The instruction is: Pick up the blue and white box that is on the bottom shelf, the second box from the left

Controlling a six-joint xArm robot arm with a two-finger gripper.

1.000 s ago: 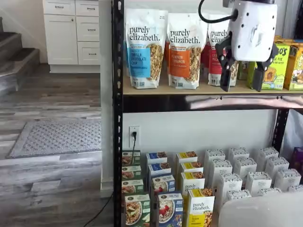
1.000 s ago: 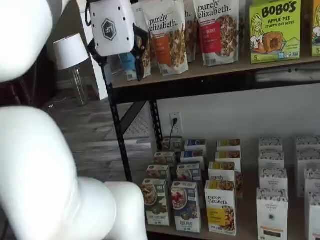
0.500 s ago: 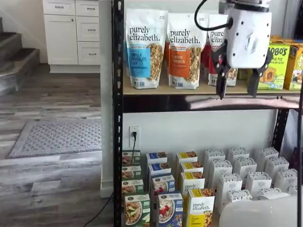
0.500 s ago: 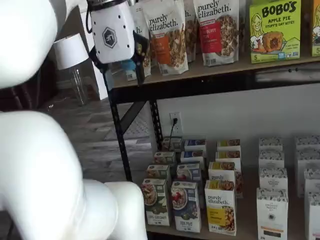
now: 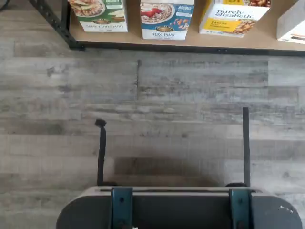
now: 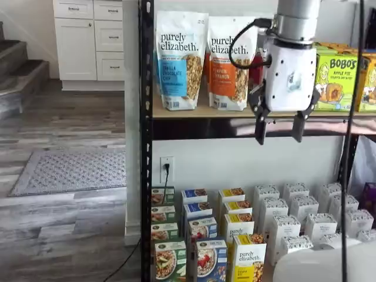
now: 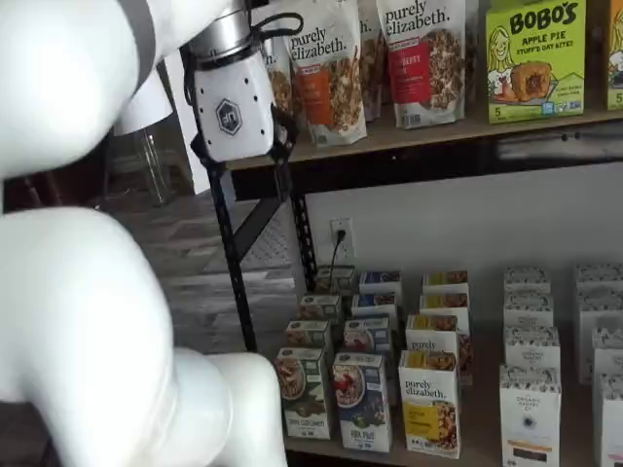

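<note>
Blue-and-white cardboard granola box (image 6: 211, 260) untouched at front of low black-post bottom shelf (image 7: 477, 449), between green and yellow neighbours; white-bodied, black-fingered gripper (image 6: 277, 130) high above, fingers apart, empty; descent, grasp, lift all remaining.

gripper (image 6: 279, 126): white body, two black fingers with a plain gap between them; black cable looped beside it.
blue and white box (image 7: 362, 401): well below the fingers; blue front, white top, white bowl picture with red berries.
green-fronted box (image 7: 303, 392): green and white, beige granola picture.
yellow-fronted box (image 7: 429, 401): white with a yellow band, dark lettering.
white boxes (image 6: 305, 222): white, fine grey speckled tops.
granola pouches (image 6: 178, 59): behind the fingers; white, with blue and orange label panels.
Bobo's box (image 7: 534, 58): bright green, dark lettering.
rack posts (image 6: 145, 141): black.
floor (image 5: 152, 95): grey, streaked wood-plank pattern.
rug (image 6: 70, 170): grey, small diamond pattern.
</note>
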